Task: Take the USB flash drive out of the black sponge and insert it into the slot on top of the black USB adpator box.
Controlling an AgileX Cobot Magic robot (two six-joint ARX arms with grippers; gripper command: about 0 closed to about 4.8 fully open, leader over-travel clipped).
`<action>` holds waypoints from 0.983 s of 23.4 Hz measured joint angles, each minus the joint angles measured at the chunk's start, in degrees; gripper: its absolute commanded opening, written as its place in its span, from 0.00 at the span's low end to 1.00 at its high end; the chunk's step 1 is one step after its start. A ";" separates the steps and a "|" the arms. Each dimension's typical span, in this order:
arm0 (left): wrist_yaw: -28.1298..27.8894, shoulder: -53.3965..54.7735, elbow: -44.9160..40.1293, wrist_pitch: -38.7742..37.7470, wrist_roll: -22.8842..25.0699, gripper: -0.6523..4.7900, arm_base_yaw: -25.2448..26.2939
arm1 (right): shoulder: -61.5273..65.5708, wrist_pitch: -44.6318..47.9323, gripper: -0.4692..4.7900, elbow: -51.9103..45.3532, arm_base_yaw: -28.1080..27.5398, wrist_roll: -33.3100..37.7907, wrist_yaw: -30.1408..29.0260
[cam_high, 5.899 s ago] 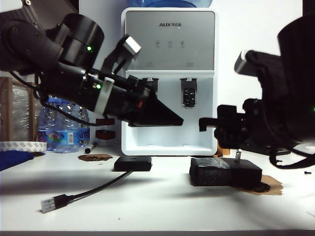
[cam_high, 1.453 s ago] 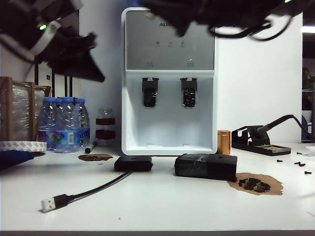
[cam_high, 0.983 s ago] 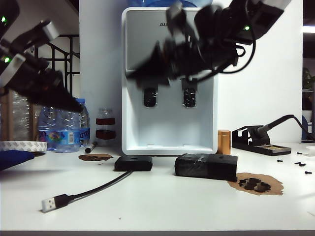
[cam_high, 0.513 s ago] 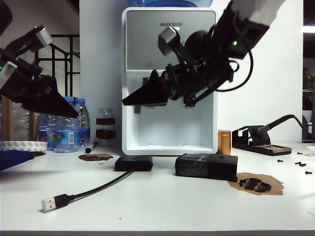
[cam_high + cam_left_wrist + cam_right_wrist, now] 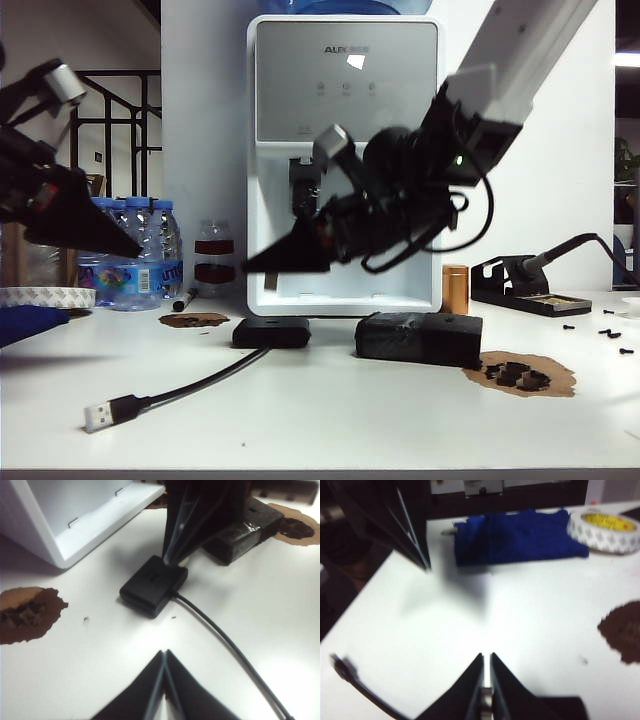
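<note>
Because the right gripper (image 5: 250,268) has its tapered fingers pinched together on a slim silvery piece, seemingly the USB flash drive (image 5: 485,696) and glimpsed only between the fingertips in the right wrist view, it hangs in the air just above the black USB adpator box (image 5: 271,332), tip angled downward toward the box's upper face, which suits a descent to the slot there. Beside the box to the right on the white table (image 5: 330,420), the black sponge (image 5: 418,339) lies with no drive showing. At the far left, the left gripper (image 5: 164,672) hangs high and well apart, fingers together and empty, probably to leave the box approach free.
</note>
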 measured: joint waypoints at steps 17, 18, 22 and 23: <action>3.50 0.00 0.00 -0.33 2.93 0.11 3.26 | 6.03 4.28 0.08 4.39 0.20 -8.15 5.60; 3.52 -0.02 0.00 -0.24 2.93 0.11 3.26 | 6.08 4.02 0.08 4.39 0.20 -9.03 6.80; 3.52 0.00 0.00 0.00 2.93 0.11 3.23 | 5.84 0.79 0.08 4.85 0.26 -14.45 10.45; 3.52 0.00 0.00 0.00 2.93 0.11 3.23 | 5.75 0.15 0.08 4.90 0.31 -15.23 10.75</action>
